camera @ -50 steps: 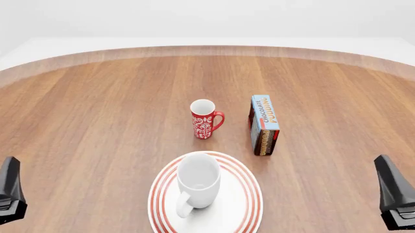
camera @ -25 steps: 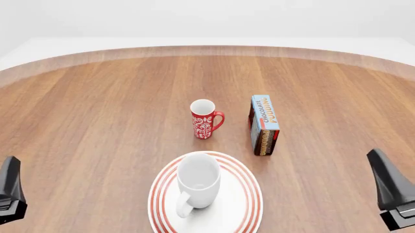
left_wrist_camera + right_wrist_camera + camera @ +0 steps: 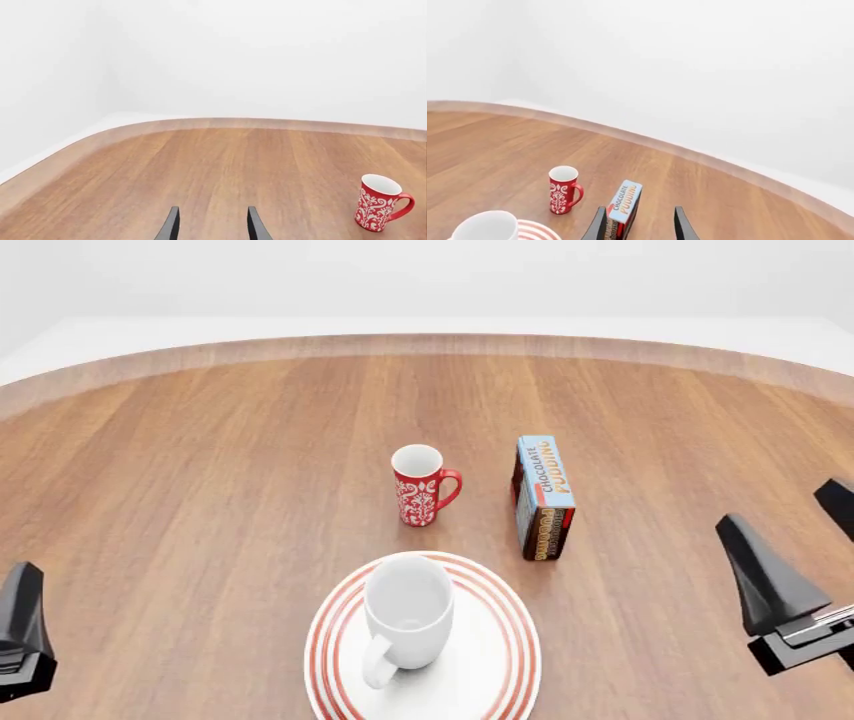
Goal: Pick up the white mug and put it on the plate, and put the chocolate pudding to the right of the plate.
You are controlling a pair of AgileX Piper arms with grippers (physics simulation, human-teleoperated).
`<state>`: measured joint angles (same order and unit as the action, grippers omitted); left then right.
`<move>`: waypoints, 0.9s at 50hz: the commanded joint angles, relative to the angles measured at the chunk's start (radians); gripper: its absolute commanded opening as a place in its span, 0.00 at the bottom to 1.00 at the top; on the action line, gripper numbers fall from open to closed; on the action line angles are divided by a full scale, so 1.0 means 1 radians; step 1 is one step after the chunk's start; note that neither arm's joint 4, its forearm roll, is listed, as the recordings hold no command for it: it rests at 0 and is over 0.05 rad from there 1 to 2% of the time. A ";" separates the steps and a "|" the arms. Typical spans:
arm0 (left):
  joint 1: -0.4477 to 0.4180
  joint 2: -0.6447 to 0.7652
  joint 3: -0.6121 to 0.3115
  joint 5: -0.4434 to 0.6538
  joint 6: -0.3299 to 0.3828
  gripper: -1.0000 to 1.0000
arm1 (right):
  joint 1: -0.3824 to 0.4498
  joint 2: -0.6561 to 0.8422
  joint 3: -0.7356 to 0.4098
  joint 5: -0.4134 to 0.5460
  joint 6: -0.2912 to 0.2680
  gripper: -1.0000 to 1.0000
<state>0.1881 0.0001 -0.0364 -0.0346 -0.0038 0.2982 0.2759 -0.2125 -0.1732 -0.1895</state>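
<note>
The white mug stands upright on the red-ringed plate at the table's near middle, handle toward me. Farther back and to the right, the chocolate pudding stands on edge on the bare wood, blue face up. My right gripper hangs open to the right of the carton, apart from it. In the right wrist view the right gripper holds nothing, and the pudding shows beyond it. My left gripper stays at the near left, seen open and empty in the left wrist view.
A red mug with a white pattern stands behind the plate, left of the pudding; it also shows in the left wrist view as the red mug. The round wooden table's far edge curves across the back.
My right gripper has moved forward and leftward, toward the pudding, with its second finger now in view. The left gripper, both mugs, plate and carton have not moved.
</note>
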 commanded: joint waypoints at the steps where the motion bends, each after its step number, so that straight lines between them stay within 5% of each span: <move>1: -0.001 0.000 0.000 0.001 0.001 1.00 | 0.021 0.109 -0.019 -0.077 -0.012 1.00; 45: 0.001 0.000 -0.004 -0.005 0.002 1.00 | 0.094 0.422 -0.158 -0.188 -0.033 1.00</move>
<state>0.1886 0.0001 -0.0378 -0.0396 -0.0038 0.3726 0.6427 -0.3287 -0.3550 -0.2148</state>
